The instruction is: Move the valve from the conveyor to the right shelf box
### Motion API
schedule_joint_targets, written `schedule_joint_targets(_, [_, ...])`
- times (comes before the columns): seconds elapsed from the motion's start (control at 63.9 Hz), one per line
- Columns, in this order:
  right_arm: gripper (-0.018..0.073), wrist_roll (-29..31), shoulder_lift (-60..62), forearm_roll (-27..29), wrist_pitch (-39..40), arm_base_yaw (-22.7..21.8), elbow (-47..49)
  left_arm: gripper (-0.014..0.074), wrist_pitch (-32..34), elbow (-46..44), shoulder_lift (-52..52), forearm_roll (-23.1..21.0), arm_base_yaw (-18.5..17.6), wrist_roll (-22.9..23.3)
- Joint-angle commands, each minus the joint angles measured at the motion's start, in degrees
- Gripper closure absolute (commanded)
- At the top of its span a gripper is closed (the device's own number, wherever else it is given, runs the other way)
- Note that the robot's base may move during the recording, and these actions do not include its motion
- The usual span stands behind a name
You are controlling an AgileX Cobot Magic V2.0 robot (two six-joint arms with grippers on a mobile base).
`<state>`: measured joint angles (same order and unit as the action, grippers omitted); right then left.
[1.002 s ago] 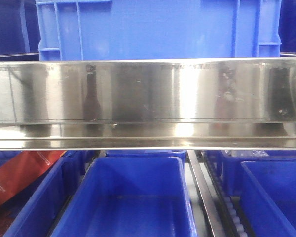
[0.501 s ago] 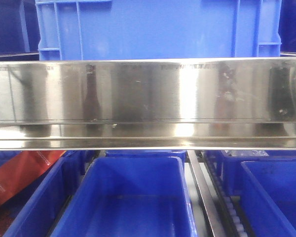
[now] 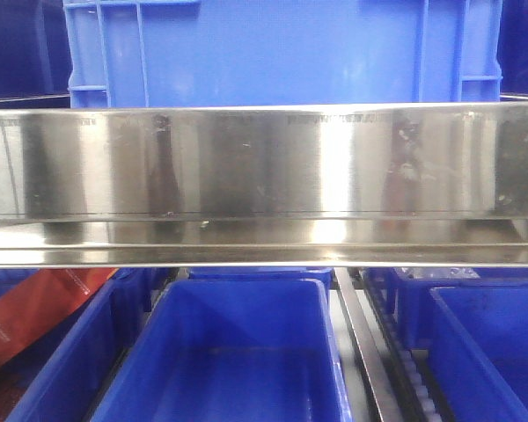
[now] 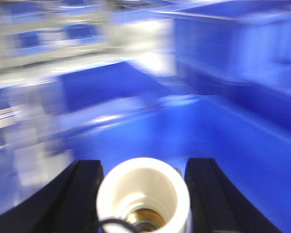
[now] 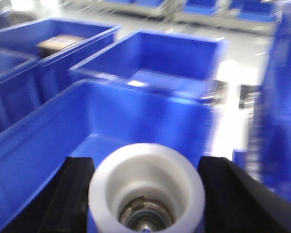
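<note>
In the left wrist view a white valve [image 4: 143, 191] with a brass inside sits end-on between the two black fingers [image 4: 85, 194] of my left gripper [image 4: 143, 165], which is shut on it, above the blurred floor of a blue box [image 4: 233, 145]. In the right wrist view a second white valve [image 5: 146, 187] is clamped in my right gripper [image 5: 146, 162], just above the open blue box [image 5: 48, 131] below it. The conveyor is out of view. Neither gripper appears in the front view.
A wide polished steel shelf rail [image 3: 264, 185] crosses the front view, with a large blue crate [image 3: 282, 53] above and open blue boxes [image 3: 238, 352] below. A red bag [image 3: 35, 308] lies lower left. More blue boxes [image 5: 150, 63] stand behind the right gripper.
On the steel rail's left end a dark reflection has slid leftward and faded. The boxes in the front view have not moved.
</note>
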<state>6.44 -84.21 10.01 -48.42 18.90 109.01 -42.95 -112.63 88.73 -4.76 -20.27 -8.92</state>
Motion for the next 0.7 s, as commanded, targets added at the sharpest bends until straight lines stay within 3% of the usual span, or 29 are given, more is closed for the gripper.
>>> schedule_joint_targets(0.0, [0.0722, 0.5, -3.0, 0.0, 3.5, 1.4, 1.5, 0.0707, 1.6, -2.4, 4.1, -0.5, -2.9, -0.1])
schedule_joint_targets(0.501, [0.0721, 0.5, -18.5, 3.3, -0.4, 1.9, 1.5, 0.0700, -2.8, -2.4, 19.4, -2.2, -4.0, 0.0])
schedule_joint_targets(0.595, [0.0667, 0.5, -19.6, 3.5, -1.5, 1.9, 1.5, 0.0599, -3.2, -2.4, 19.9, -3.0, -4.0, 0.0])
schedule_joint_targets(0.689, [0.0495, 0.5, -19.8, 3.5, -1.8, 1.9, 1.5, 0.0398, -3.4, -2.4, 19.9, -3.2, -4.0, 0.0])
